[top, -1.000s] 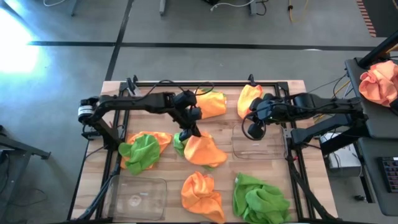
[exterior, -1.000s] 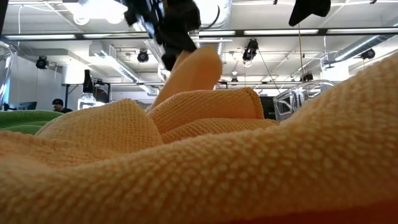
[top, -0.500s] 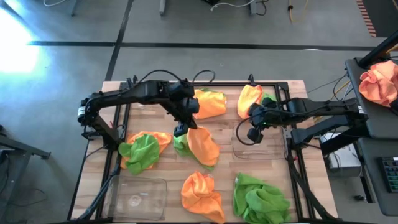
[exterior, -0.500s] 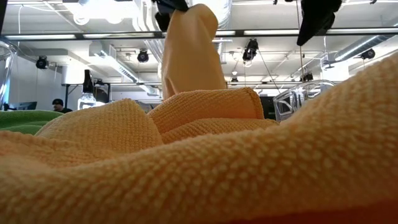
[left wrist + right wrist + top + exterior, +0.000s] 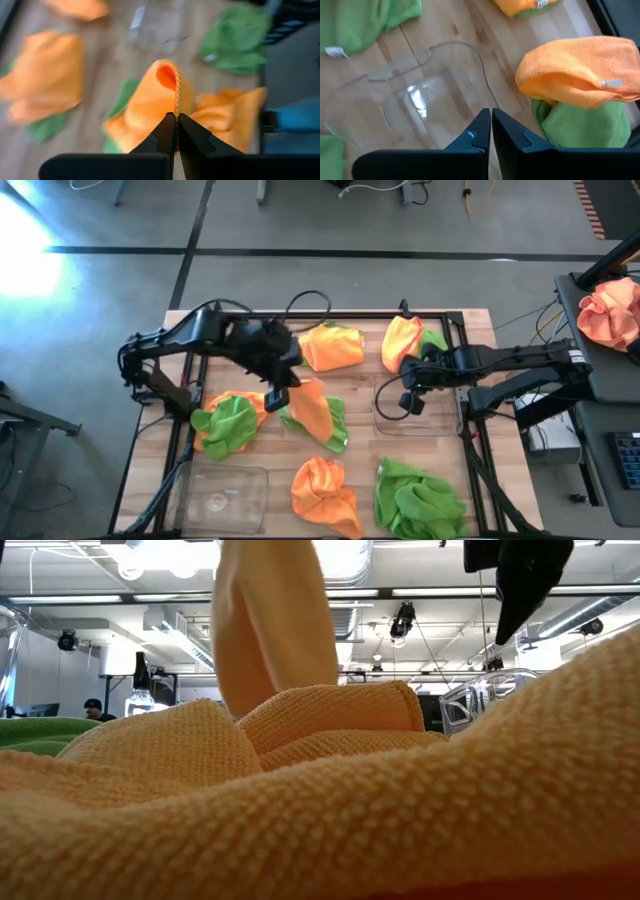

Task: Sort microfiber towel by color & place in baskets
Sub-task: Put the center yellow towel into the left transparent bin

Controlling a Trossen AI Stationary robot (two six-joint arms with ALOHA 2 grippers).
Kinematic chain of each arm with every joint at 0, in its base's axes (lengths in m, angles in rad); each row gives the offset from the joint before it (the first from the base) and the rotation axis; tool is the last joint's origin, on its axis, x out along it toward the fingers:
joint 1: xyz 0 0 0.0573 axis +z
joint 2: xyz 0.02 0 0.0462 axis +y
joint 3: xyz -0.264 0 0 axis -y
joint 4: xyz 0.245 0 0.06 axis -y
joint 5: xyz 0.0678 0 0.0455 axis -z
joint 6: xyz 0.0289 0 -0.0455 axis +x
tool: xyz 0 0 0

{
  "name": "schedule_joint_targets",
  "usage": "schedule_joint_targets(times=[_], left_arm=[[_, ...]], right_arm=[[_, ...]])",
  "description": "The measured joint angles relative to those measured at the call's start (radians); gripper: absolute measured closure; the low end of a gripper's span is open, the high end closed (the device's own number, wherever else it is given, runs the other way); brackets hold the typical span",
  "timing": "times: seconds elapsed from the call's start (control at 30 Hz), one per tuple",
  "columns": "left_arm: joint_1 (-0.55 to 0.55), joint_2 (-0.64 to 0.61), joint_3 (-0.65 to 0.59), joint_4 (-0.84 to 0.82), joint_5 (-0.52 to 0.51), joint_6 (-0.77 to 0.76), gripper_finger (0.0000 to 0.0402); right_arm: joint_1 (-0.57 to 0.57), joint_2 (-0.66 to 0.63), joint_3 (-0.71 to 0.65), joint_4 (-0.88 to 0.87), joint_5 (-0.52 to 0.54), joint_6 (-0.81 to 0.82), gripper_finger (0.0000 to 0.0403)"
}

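My left gripper (image 5: 277, 398) hangs above the table's middle, shut on an orange microfiber towel (image 5: 316, 412) that trails down over a green towel (image 5: 333, 430). In the low view this orange towel (image 5: 270, 630) hangs as a long drape, its lower end hidden behind a near orange towel (image 5: 330, 810). My right gripper (image 5: 410, 402) is shut and empty above the clear basket (image 5: 440, 420) at the table's right. A second clear basket (image 5: 220, 490) stands at the near left. My left gripper pinches the orange towel's stitched edge (image 5: 176, 102) between its two fingers (image 5: 165, 131). The fingers slant down from above. The towel hangs below them in a loose fold; whether its lower end rests on the green towel, I cannot tell.
Other towels lie around: an orange and green heap (image 5: 230, 422) at the left, an orange one (image 5: 330, 345) at the far middle, orange on green (image 5: 580, 70) at the far right, an orange one (image 5: 322, 492) at the near middle, a green heap (image 5: 418, 500) at the near right.
My left gripper has risen and gone toward the table's left edge, staying shut. It has drawn the orange towel up from a flat heap into a long hanging drape. My right gripper has sunk toward the right basket.
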Motion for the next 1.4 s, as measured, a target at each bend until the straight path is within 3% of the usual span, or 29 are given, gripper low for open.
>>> schedule_joint_targets(times=[0.17,0.57,1.0,1.4], left_arm=[[-0.123,0.0,0.06,-0.185,-0.21,-0.194,0.0401],[-0.422,-0.011,0.164,-0.184,-0.475,-0.558,0.0401],[-0.666,-0.028,0.056,-0.184,-0.541,-0.783,0.0401],[-0.973,-0.066,-0.125,-0.184,-0.552,-1.247,0.0401]], right_arm=[[0.0,0.0,-0.04,0.001,0.0,-0.019,0.039],[0.0,0.0,-0.051,0.009,-0.001,-0.083,0.039],[0.0,0.0,-0.051,0.017,-0.001,-0.007,0.039],[0.0,0.0,-0.051,0.033,-0.002,0.142,0.039]])
